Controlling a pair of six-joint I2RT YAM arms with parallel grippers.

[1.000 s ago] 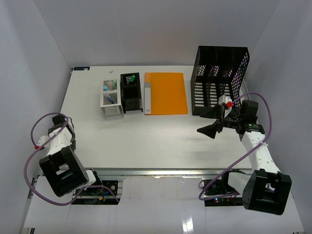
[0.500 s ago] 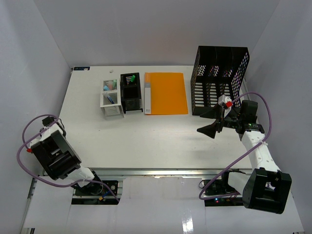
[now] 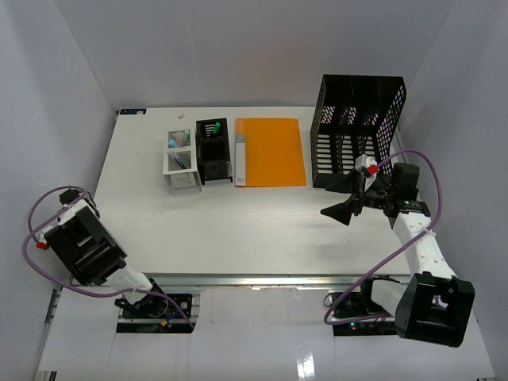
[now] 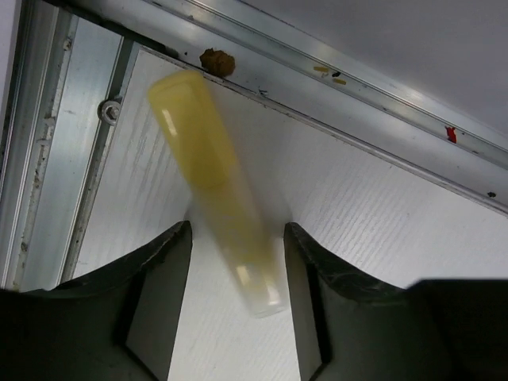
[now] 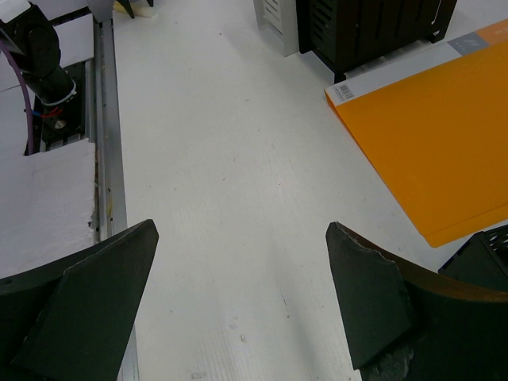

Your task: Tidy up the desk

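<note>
desk (image 3: 238, 230) | orange folder (image 5: 429, 151) — barcode label (image 5: 343, 92), unreadable | yellow tube (image 4: 210, 175) — blurred

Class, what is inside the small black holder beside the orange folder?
In the small black holder, a green-tipped pen shows at the far end. The walls hide its lower part; the rest is too dark.

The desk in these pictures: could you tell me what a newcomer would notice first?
The bright orange folder lies flat at the far middle of the desk, with a tall black mesh file rack to its right. In the left wrist view, a blurred yellowish tube sits between the open jaws of the left gripper, beside a metal rail.
</note>
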